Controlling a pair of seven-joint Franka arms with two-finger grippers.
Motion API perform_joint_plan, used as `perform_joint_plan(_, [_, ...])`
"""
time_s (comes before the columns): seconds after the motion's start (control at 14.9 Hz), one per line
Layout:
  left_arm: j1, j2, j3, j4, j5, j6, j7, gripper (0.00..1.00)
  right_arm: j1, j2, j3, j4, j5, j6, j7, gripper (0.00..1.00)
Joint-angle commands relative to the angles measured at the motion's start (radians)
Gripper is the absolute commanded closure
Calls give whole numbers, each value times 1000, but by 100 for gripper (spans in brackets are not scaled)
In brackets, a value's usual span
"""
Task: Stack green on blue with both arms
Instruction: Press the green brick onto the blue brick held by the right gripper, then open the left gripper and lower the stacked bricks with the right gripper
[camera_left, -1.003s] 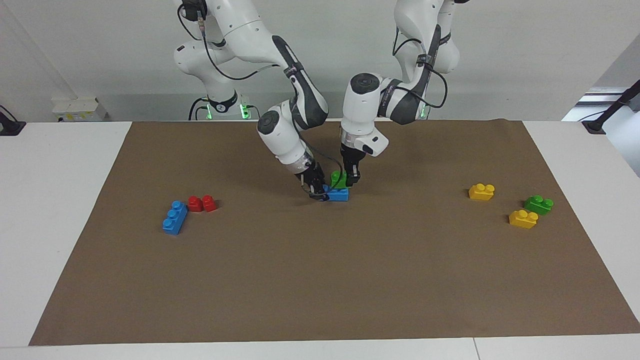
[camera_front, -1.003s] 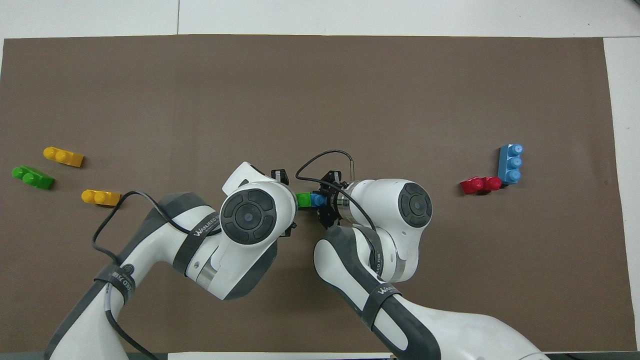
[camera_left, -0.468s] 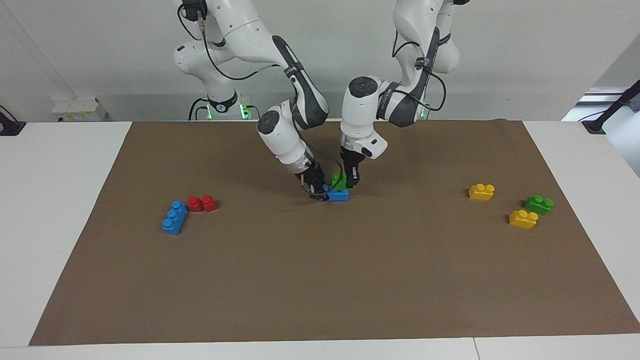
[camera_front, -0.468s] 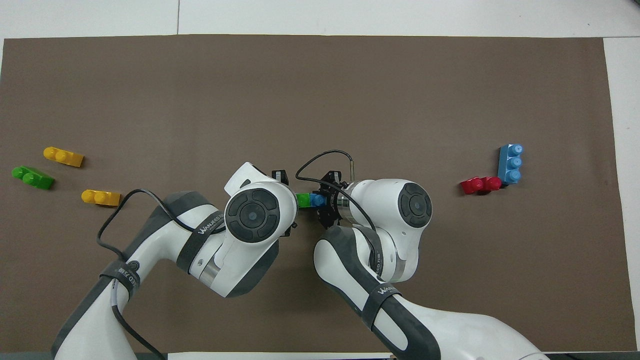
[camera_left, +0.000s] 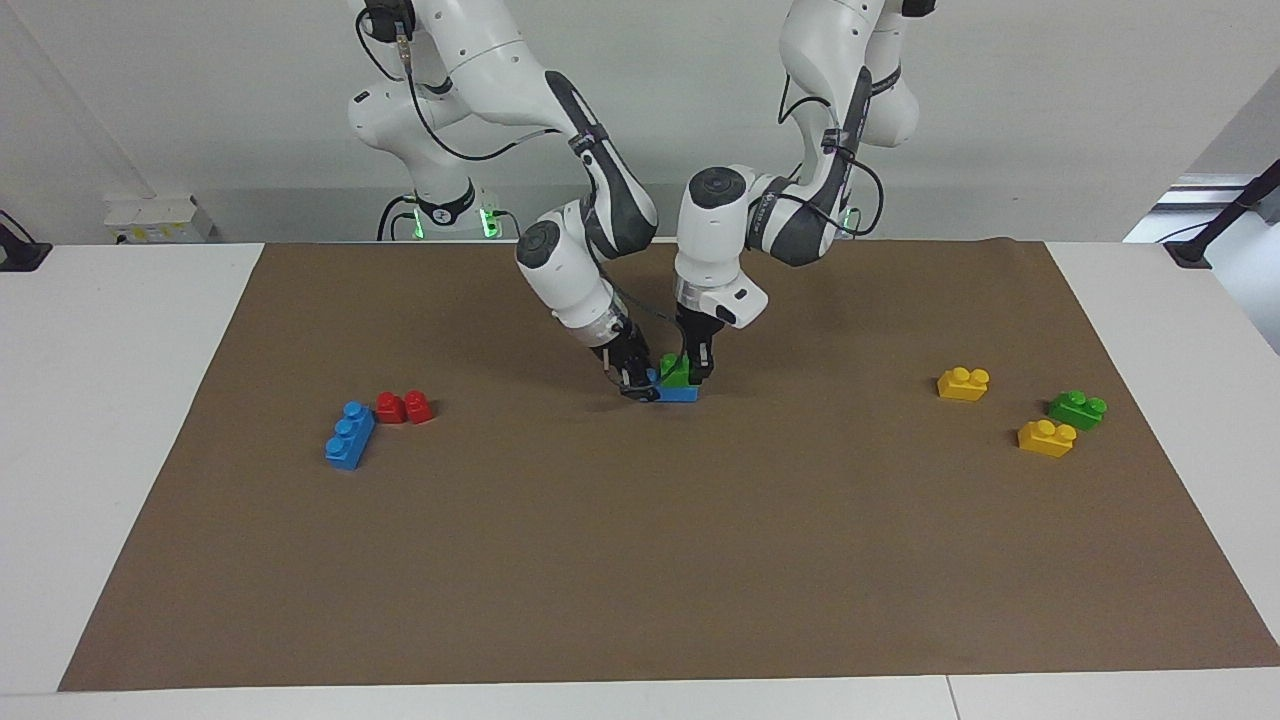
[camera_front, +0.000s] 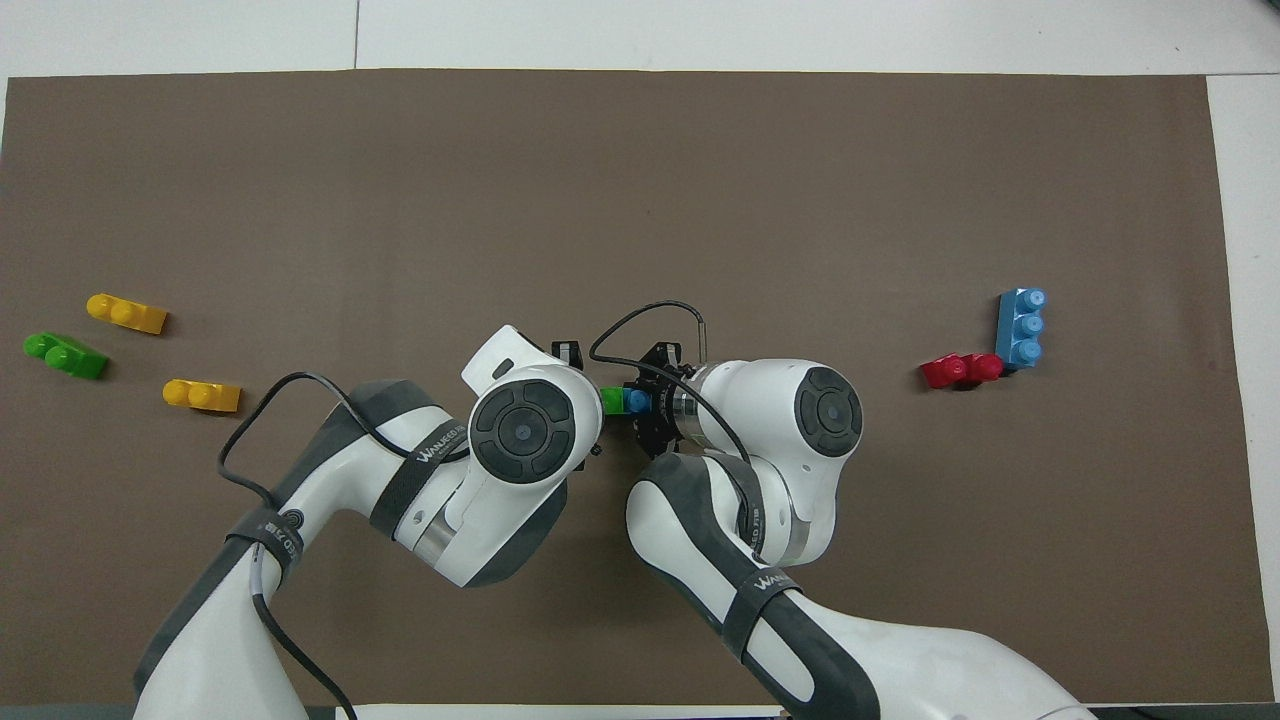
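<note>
No containers are present on the surface (camera_left: 130, 330); all bricks lie on the brown mat (camera_left: 640, 560).

Landmark: the blue brick (camera_left: 678, 393) at mid-mat. The green brick (camera_left: 677, 371) sits on top of it, toward the left arm's end of it, studs up, its lower edge meeting the blue top. One blue stud (camera_front: 636, 401) shows uncovered beside the green (camera_front: 611, 400) in the overhead view.

The left tool (camera_left: 697, 375) comes down from above, closed narrow on the green brick. The right tool (camera_left: 636, 384) comes in at a slant and is closed narrow on the blue brick's end toward the right arm's end of the surface. Both wrists crowd the stack and hide most of it from above.

Other items, relative to the blue brick: a second blue brick (camera_left: 349, 435) and a red brick (camera_left: 405, 407), just beside one another, well apart toward the right arm's end. Two yellow bricks (camera_left: 963, 383) (camera_left: 1046, 438) and a second green brick (camera_left: 1077, 409) lie well apart toward the left arm's end. None of them stands in the way of the stack.
</note>
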Motion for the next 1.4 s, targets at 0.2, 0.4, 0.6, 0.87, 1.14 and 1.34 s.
perform_joint_plan(0.2, [-11, 5, 17, -5, 20, -5, -18, 0, 4, 21, 2, -13, 31, 31, -30, 100])
perform_joint_plan(0.4, [2, -24, 17, -5, 21, -29, -4, 0, -2, 21, 2, -10, 31, 28, -25, 100])
perform_joint_plan(0.6, [16, -43, 20, 1, 21, -61, 25, 0, -4, 21, 2, -2, 31, 18, -22, 59])
perform_joint_plan(0.87, [74, -61, 20, 25, 20, -104, 105, 0, -4, 21, 2, 0, 31, 20, -22, 51])
perform_joint_plan(1.14, [142, -78, 20, 27, 20, -115, 223, 0, -10, 21, 2, 0, 33, 17, -27, 50])
perform_joint_plan(1.34, [183, -80, 20, 27, 20, -123, 330, 0, -45, 19, 2, 0, 33, -3, -33, 48])
